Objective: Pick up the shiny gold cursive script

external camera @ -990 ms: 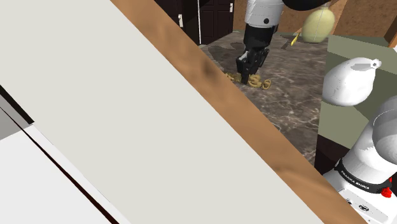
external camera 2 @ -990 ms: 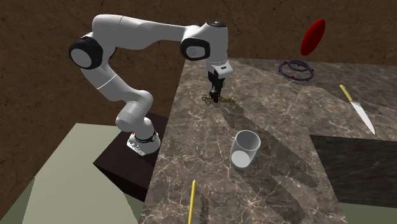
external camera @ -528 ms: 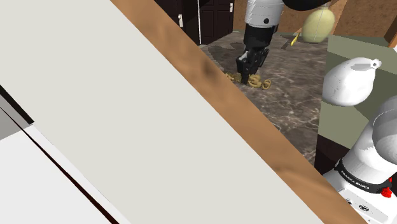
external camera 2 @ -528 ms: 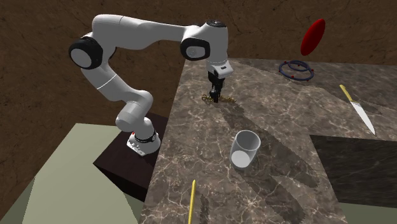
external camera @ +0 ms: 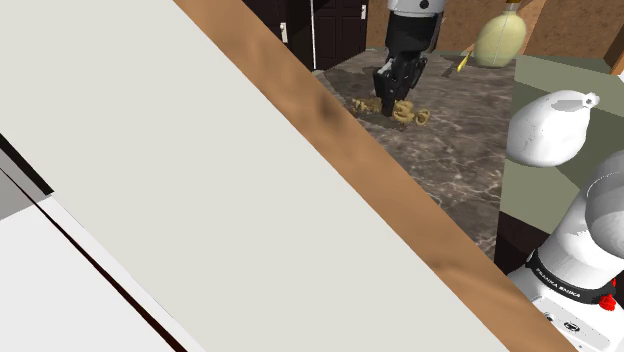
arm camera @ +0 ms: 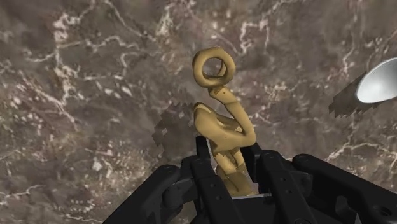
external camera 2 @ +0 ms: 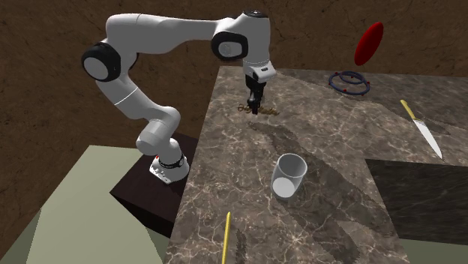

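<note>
The gripper [arm camera: 228, 167] is closed narrow on the gold script [arm camera: 219, 124], pinching a lower loop. The piece seems to hang just above the marble counter [external camera 2: 337, 139], well apart from the cup [external camera 2: 288, 177]. It looks stiff, light and slick. Held by a thin loop it could pivot, so a thicker middle stroke seems the safer hold.

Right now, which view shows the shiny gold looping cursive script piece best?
The wrist view: the gold cursive script sits close up, its loops distinct, clasped by the black gripper. The shoulder view and second exterior view show it as a small gold squiggle at the gripper's tip.
</note>
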You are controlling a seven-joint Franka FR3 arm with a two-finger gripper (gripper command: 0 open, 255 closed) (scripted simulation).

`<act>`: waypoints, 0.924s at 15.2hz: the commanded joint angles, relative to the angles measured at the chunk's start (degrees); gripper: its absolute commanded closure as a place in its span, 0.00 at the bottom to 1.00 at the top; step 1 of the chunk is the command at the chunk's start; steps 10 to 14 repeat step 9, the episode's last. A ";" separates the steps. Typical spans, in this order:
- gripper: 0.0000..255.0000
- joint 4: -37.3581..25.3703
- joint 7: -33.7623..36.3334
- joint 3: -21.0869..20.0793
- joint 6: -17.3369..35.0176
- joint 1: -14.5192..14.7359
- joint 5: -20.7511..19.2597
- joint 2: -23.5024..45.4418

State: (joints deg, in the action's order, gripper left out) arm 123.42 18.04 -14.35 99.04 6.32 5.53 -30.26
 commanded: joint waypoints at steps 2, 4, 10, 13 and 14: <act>1.00 -2.59 0.04 0.12 -2.14 -0.12 -0.18 0.48; 1.00 -4.43 0.08 0.20 -3.62 -0.20 -0.30 0.83; 1.00 -7.42 0.14 0.30 -5.96 -0.33 -0.49 1.49; 1.00 -7.42 0.14 0.30 -5.96 -0.33 -0.49 1.49; 1.00 -7.42 0.14 0.30 -5.96 -0.33 -0.49 1.49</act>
